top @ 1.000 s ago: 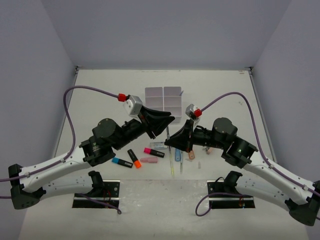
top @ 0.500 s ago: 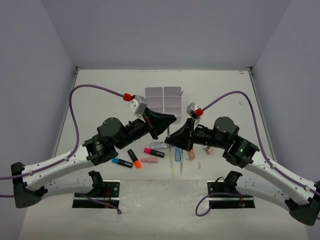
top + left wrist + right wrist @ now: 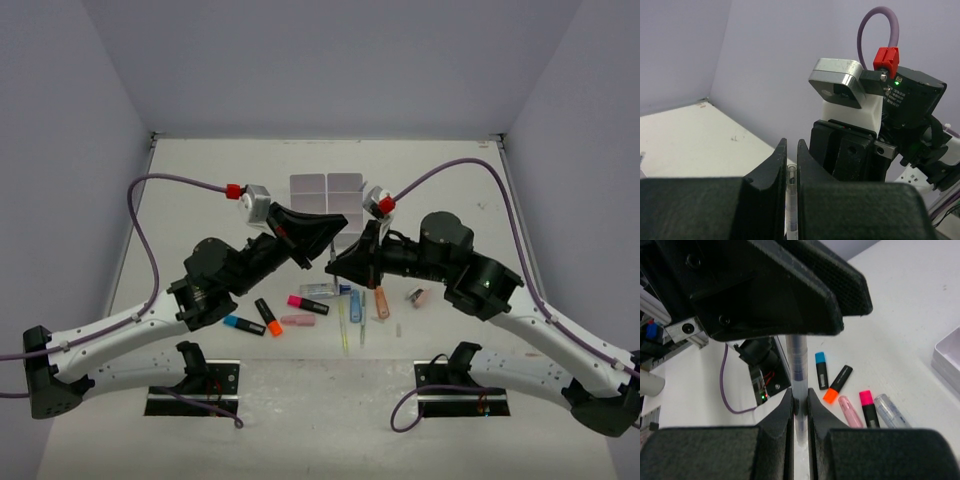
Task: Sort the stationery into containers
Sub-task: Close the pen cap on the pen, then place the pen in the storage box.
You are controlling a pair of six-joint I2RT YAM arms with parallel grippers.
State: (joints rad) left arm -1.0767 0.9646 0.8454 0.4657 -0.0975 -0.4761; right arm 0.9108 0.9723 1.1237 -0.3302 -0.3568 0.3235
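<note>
White surface (image 3: 200,180) below; left pincer (image 3: 791,150) and right pincer (image 3: 799,396) both clamp a thin clear pen (image 3: 797,357), likely light, stiff, slippery; best held mid-barrel.

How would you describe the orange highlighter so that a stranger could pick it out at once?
Find the white tray at the far middle, then come toward the near edge and a little left. The orange highlighter lies slanted between the blue highlighter on its left and the pink eraser on its right; it alone has a black body with an orange end.
</note>
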